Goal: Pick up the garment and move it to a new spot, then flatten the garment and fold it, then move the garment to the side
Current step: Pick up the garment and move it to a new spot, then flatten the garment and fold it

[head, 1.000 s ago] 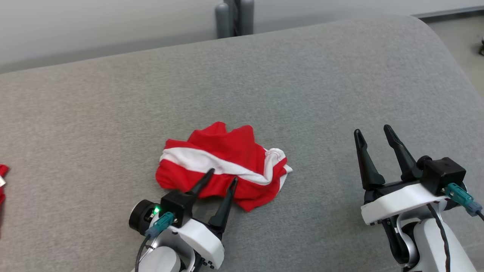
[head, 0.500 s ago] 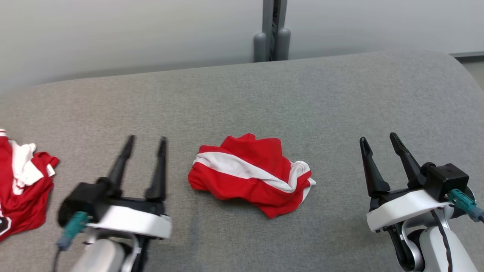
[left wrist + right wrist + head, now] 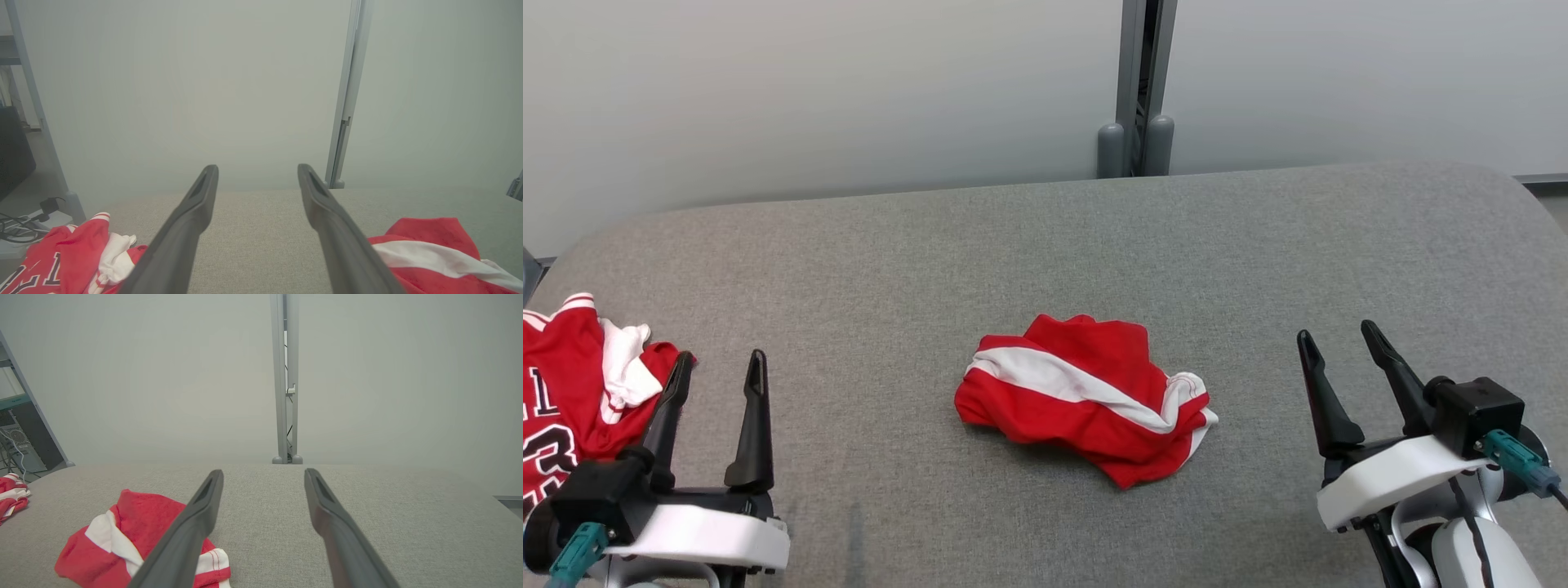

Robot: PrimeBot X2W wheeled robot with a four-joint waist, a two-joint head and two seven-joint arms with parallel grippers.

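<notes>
Garment [image 3: 1086, 400] lies mid-table [image 3: 1013, 245], a crumpled red heap with one white band, flat on the grey cloth top. Long axis runs from far-left to near-right in the head view, and the white band follows that line. Left end is blunt and rounded. Right end carries a white-trimmed edge and tapers to a red corner pointing at the near-right side.

Surroundings, left to right:

Jersey [image 3: 564, 384], red with white trim and dark numerals, is bunched at the table's left edge, well apart from the garment.

Left gripper [image 3: 722, 356] sits just beside the jersey's right edge, fingers spread, gripping nothing, tips aimed at the far side. Grey cloth lies between it and the garment.

Post [image 3: 1137, 82] stands upright behind the far edge, against the pale wall.

Right gripper [image 3: 1335, 331] is near the table's right side, fingers apart and empty, well clear of the garment's right end.
</notes>
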